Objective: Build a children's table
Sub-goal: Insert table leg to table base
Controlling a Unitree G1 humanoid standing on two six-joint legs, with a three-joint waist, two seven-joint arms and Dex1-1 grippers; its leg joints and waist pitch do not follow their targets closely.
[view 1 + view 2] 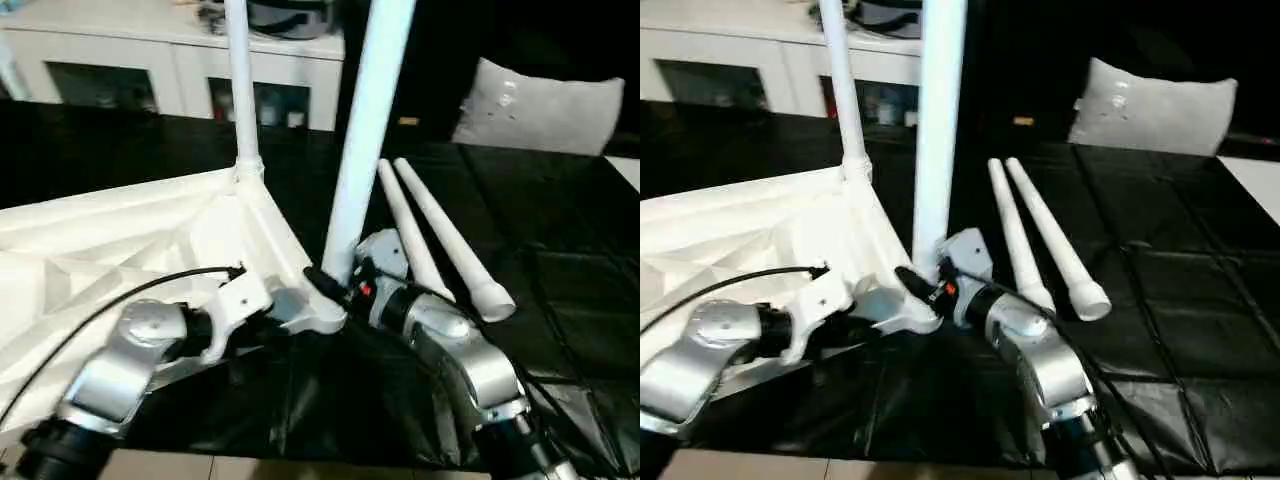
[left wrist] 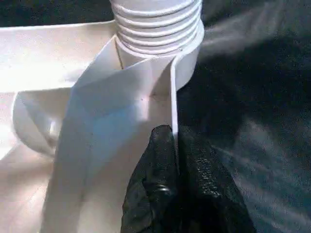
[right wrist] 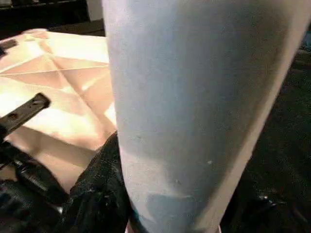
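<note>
The white tabletop lies upside down on the black mat. One leg stands upright in its far corner socket. A second leg stands in the near corner socket, its threaded end partly in. My right gripper is shut on this leg low down, with a black finger pressed against it. My left gripper is shut on the tabletop's thin rim just beside that socket. Two loose legs lie side by side to the right.
A grey-white pillow-like bag rests at the back right. White cabinets line the back. The black mat spreads to the right, and its front edge meets pale floor near me. A black cable runs over my left forearm.
</note>
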